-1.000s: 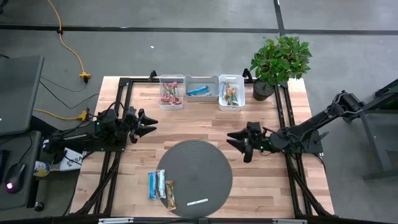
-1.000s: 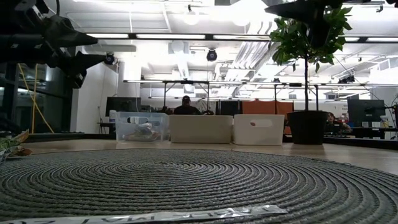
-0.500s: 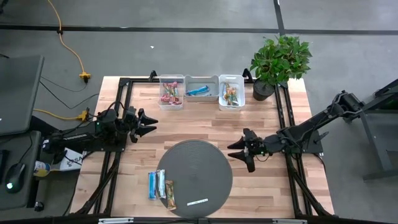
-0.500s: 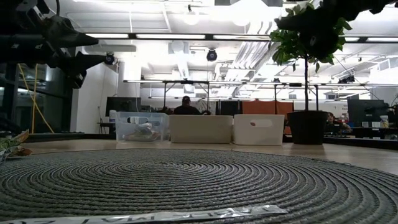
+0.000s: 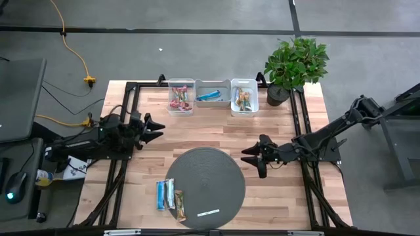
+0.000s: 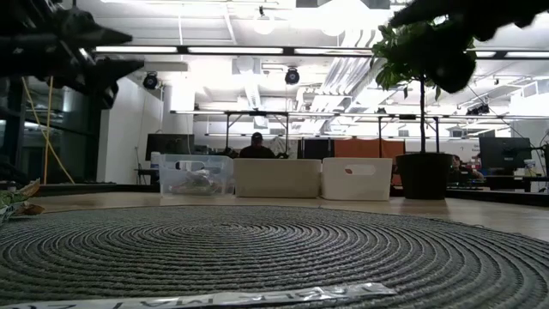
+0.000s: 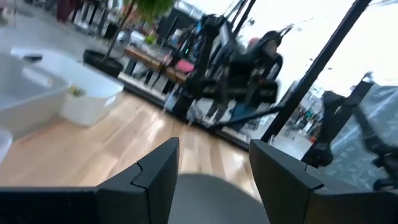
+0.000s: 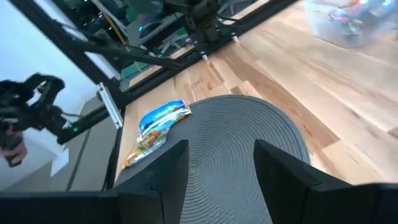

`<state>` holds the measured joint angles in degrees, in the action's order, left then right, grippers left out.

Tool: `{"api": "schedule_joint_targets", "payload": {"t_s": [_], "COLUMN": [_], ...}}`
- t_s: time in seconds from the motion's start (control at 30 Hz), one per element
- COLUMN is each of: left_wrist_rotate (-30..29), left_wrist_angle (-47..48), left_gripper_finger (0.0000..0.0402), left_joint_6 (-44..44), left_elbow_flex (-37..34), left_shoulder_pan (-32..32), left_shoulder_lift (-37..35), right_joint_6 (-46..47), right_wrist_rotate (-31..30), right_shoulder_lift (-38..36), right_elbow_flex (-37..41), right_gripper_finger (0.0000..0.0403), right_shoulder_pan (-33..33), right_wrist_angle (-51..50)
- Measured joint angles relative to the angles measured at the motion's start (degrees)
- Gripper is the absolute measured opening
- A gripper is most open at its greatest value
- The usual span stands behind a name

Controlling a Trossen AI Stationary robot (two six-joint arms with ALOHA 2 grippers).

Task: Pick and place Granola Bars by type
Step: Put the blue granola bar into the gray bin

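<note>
Three loose Granola Bars lie side by side at the near left rim of the round grey mat: a blue one, a pale one and a brown one. The right wrist view shows the blue bar and a brownish bar. My left gripper hovers open over the table's left side, pointing right, with nothing between its fingers. My right gripper hovers open just right of the mat, pointing left and tipped slightly down, fingers empty.
Three bins stand at the far edge: a clear one with red-pink bars, a white one with a blue bar, a white one with brown-green bars. A potted plant stands at the far right. A white label strip lies on the mat's near part.
My right gripper has tipped downward and sunk a little beside the mat's right rim, staying open. The bars have not moved.
</note>
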<state>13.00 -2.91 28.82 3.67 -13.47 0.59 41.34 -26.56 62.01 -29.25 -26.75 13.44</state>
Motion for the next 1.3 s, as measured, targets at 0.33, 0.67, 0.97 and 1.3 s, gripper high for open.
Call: {"api": "schedule_joint_targets", "payload": {"t_s": [0.33,0.67,0.97,1.3], "left_wrist_rotate": [6.2,11.9,4.0,-6.4], "left_wrist_angle": [-0.4,-1.4,25.3,50.8], "left_gripper_finger": [0.0192,0.0192,0.0192,0.0192], "left_joint_6": [3.5,9.8,2.1,9.8], "left_elbow_flex": [1.0,6.4,27.9,45.0], "left_shoulder_pan": [0.0,0.0,0.0,0.0], "left_shoulder_lift": [0.0,0.0,0.0,0.1], "right_joint_6": [1.8,1.7,-4.3,-7.9], "right_wrist_rotate": [-9.6,-12.4,-19.3,-27.2], "right_shoulder_lift": [-6.8,-14.7,-16.1,-16.0], "right_elbow_flex": [17.1,28.7,28.7,28.7], "right_gripper_finger": [0.0165,0.0165,0.0165,0.0165], "right_shoulder_pan": [-3.3,-3.3,-3.3,-3.3], "right_wrist_angle": [22.9,31.7,30.5,28.3]}}
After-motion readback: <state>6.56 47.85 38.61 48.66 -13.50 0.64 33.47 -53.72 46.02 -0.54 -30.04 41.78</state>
